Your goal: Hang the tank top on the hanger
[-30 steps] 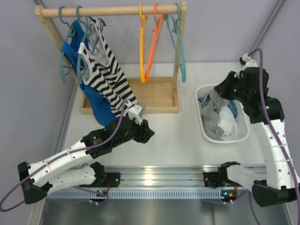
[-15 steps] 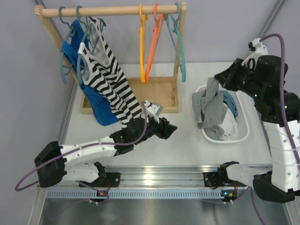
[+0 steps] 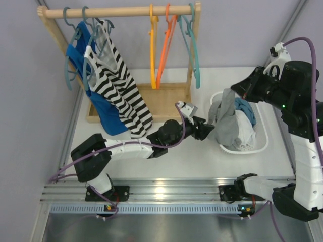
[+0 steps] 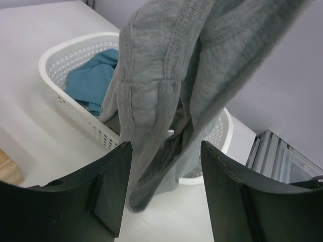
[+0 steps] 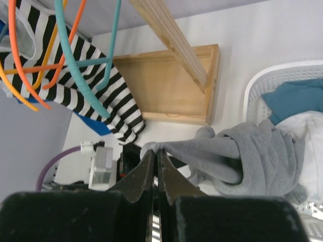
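Note:
The grey tank top (image 3: 225,121) hangs from my right gripper (image 3: 233,91), which is shut on its upper edge above the white basket (image 3: 263,147). In the right wrist view the fingertips pinch a fold of the grey tank top (image 5: 237,151). My left gripper (image 3: 207,127) reaches across the table to the hanging cloth and is open; in the left wrist view the tank top (image 4: 166,96) dangles just beyond and between its fingers (image 4: 108,186), untouched. The yellow-orange hanger (image 3: 153,48) hangs on the wooden rail.
The wooden rack (image 3: 118,11) also carries a red-orange hanger (image 3: 165,45), teal hangers (image 3: 193,50), a striped top (image 3: 118,85) and a blue top (image 3: 103,113). Its tray base (image 3: 171,103) stands behind the left arm. The basket holds teal cloth (image 3: 247,108) and white cloth (image 3: 246,132).
My right gripper has lifted the tank top up out of the basket. My left arm has swung right across the table to the hanging cloth and its jaws have widened.

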{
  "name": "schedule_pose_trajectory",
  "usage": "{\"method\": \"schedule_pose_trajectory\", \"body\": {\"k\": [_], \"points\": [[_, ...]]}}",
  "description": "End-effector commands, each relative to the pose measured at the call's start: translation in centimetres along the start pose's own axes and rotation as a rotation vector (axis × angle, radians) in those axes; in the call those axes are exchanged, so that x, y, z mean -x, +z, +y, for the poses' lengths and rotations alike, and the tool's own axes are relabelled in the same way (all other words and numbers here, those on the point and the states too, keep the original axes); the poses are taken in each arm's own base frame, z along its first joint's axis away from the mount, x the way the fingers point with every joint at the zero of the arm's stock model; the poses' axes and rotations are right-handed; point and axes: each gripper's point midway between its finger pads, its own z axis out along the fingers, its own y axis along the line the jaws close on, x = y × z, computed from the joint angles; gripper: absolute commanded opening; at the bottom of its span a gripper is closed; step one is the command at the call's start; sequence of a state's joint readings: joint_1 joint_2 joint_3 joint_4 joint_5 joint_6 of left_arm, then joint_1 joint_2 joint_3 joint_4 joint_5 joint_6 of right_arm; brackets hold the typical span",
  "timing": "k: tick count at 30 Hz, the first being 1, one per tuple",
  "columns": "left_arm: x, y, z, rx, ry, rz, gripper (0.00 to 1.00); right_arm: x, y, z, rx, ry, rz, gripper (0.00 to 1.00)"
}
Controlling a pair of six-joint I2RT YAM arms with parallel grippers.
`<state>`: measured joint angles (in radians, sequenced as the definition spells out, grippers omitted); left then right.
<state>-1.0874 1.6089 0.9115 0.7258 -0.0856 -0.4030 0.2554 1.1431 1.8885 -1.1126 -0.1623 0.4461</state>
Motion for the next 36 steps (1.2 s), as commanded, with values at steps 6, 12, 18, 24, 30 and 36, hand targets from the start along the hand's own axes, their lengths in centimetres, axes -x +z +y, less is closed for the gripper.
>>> {"method": "schedule_pose_trajectory", "body": {"k": [6,12,18,24,30,36], "points": [[3.6,2.7,-0.3,0.017,0.081,-0.116,0.61,0.4,-2.4,2.0,0.082,-0.018,-0.024,0.0],[3.9,3.7,0.6,0.071,0.127,-0.117,0.6,0.4,-2.8,2.2,0.093,-0.02,-0.027,0.0],[3.4,3.8,0.7,0.068,0.147,-0.101,0.59,0.3,-2.8,2.2,0.098,-0.023,-0.023,0.0],[3.3,4.1,0.7,0.066,0.166,-0.09,0.27,0.4,-2.9,2.4,0.108,-0.023,-0.027,0.0],[5.2,1.7,0.4,0.086,0.167,-0.089,0.0,0.5,-2.8,2.4,0.106,-0.028,-0.033,0.0],[11.2,-3.8,-1.7,0.063,0.216,-0.152,0.0,1.5,-2.6,3.0,0.128,-0.042,-0.059,0.0]]}}
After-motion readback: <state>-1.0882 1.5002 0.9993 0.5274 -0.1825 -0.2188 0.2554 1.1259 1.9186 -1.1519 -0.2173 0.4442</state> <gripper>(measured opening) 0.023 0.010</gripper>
